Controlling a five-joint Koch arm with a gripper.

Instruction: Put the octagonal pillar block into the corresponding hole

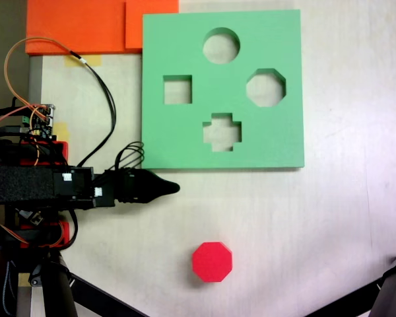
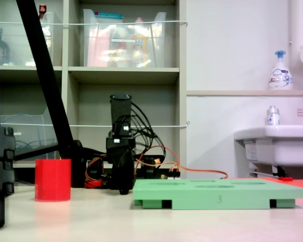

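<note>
A pale, off-white tabletop (image 1: pixel 343 218) carries everything, matte and a little scuffed in the fixed view from above. Orange foam sheets (image 1: pixel 86 26) lie at its top-left corner, touching the upper left corner of the square green foam board (image 1: pixel 185 139). The board has four cutouts: round, square, cross-shaped, and the eight-sided corresponding hole (image 1: pixel 266 88) toward its right side.

The octagonal pillar block (image 1: pixel 212 261) stands upright on the bare tabletop near the bottom edge, well apart from the board and below the cross-shaped cutout.

The arm reaches in from the left edge; its black end effector (image 1: pixel 171 188) comes to a single dark point just below the board's lower left corner, and whether it is open or closed cannot be told.

In the low fixed view the room shows shelving (image 2: pixel 126 75) with clear storage bins behind the arm, a white wall, a sink (image 2: pixel 278 143) at right, and a pump bottle (image 2: pixel 279 70) on a ledge. The board's front edge bears a "3" (image 2: pixel 219 199).
</note>
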